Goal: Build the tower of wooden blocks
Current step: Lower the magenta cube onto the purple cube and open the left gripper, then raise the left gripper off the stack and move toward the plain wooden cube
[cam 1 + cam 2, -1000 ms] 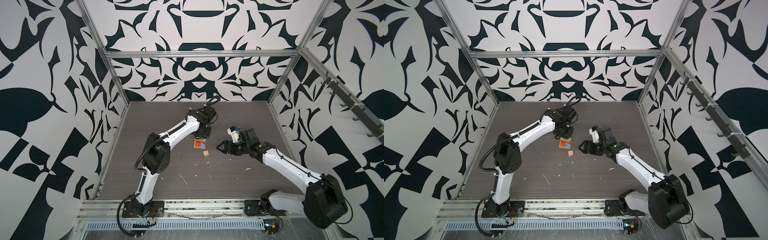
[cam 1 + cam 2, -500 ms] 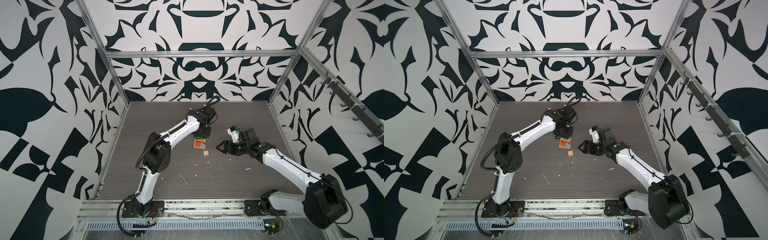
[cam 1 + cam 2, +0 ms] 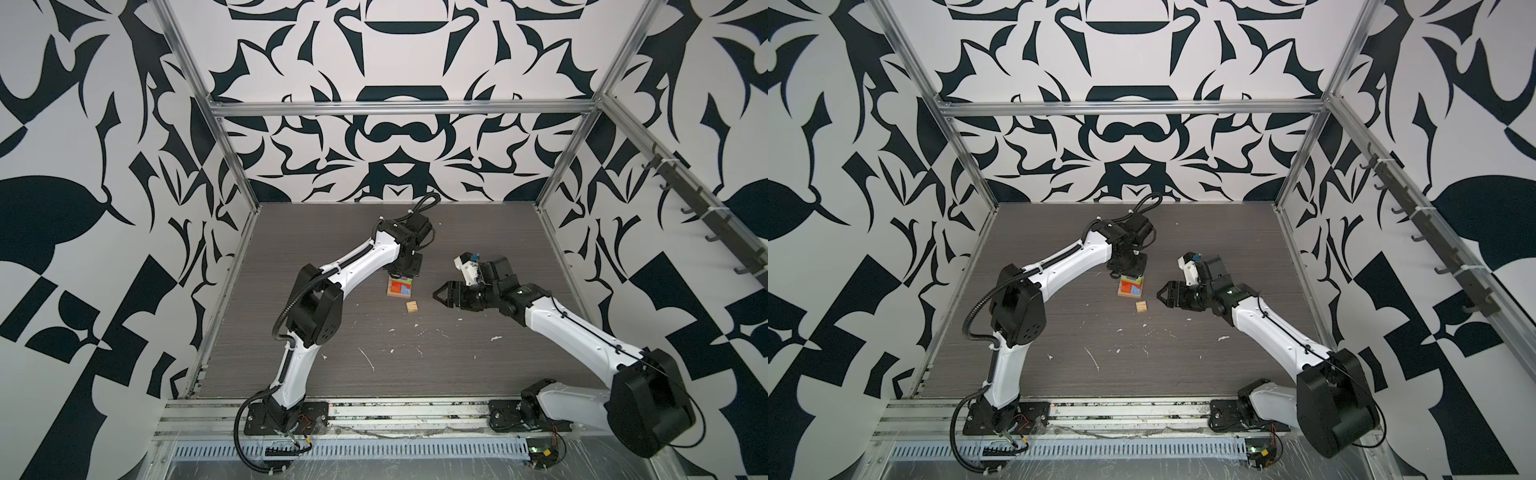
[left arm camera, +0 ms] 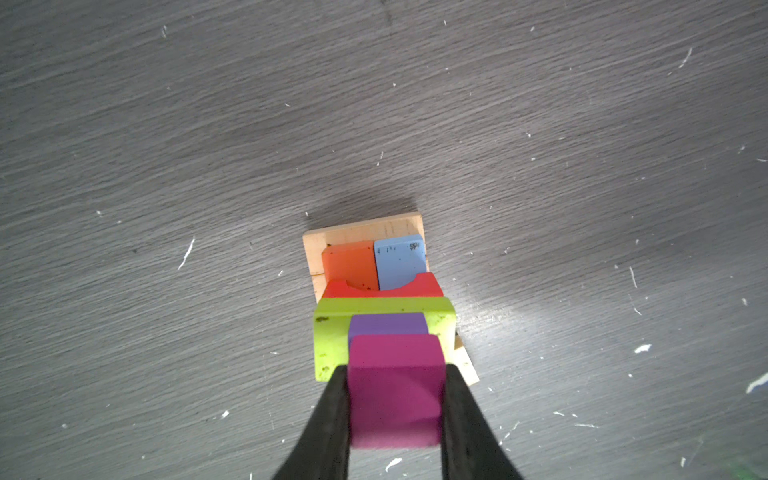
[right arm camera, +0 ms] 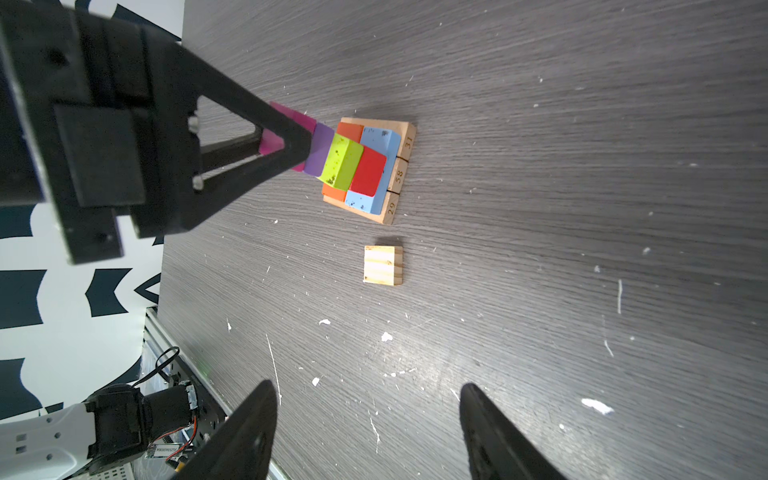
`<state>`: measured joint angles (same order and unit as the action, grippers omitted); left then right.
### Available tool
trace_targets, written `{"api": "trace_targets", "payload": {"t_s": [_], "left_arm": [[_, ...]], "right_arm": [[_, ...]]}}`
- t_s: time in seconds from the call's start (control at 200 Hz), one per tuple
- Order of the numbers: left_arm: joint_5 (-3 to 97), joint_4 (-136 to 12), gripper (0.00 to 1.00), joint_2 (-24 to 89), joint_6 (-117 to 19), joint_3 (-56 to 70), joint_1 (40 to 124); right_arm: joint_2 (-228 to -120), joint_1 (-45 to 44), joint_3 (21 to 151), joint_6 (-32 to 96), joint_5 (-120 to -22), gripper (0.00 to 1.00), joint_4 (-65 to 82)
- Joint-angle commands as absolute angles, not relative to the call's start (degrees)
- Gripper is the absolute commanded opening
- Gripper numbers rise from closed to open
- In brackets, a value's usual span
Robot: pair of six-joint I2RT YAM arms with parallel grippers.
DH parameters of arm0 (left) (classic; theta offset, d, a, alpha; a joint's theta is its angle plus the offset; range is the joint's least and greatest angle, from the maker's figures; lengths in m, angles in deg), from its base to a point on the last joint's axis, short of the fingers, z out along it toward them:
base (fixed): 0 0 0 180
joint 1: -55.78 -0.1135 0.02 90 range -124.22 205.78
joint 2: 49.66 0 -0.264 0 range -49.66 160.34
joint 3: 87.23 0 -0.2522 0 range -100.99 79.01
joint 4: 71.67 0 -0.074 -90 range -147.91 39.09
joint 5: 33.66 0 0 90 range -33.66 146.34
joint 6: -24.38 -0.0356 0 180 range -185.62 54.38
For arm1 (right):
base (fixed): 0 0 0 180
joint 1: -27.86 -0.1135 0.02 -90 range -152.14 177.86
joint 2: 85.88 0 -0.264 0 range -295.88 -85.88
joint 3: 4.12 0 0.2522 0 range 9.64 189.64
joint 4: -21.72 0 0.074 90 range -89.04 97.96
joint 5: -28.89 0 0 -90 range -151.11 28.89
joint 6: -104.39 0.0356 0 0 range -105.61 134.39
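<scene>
The left arm [image 3: 357, 262] rises from its base at the near edge, elbow bent high, forearm stretched toward the middle. Its wrist folds over so that the left gripper [image 3: 402, 275] points straight down. The fingers [image 4: 330, 415] of this gripper are clamped on two opposite sides of a magenta cube [image 4: 395, 386]. The right arm [image 3: 565, 328] lies low and reaches leftward. The right gripper [image 3: 439, 294] slants downward, with its dark fingers [image 5: 249, 436] spread wide apart.

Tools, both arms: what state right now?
Left tool: closed on the magenta cube.
Right tool: open, holding nothing.
</scene>
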<state>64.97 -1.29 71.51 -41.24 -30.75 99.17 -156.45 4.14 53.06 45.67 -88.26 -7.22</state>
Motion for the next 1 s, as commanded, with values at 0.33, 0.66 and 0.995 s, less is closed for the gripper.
{"api": "trace_targets", "payload": {"t_s": [0.33,0.66,0.995], "left_arm": [[64.3,0.5,0.37,73.1,-41.3,-30.7,98.8],[64.6,0.4,0.51,73.0,-41.3,-30.7,98.8],[64.6,0.4,0.65,72.1,-41.3,-31.1,98.8]], "right_arm": [[-156.4,3.9,53.6,44.7,-87.5,0.74,-7.2],[-156.1,3.9,53.4,44.7,-87.5,0.74,-7.2],[-155.7,3.9,53.2,44.5,-87.1,0.74,-7.4]]}}
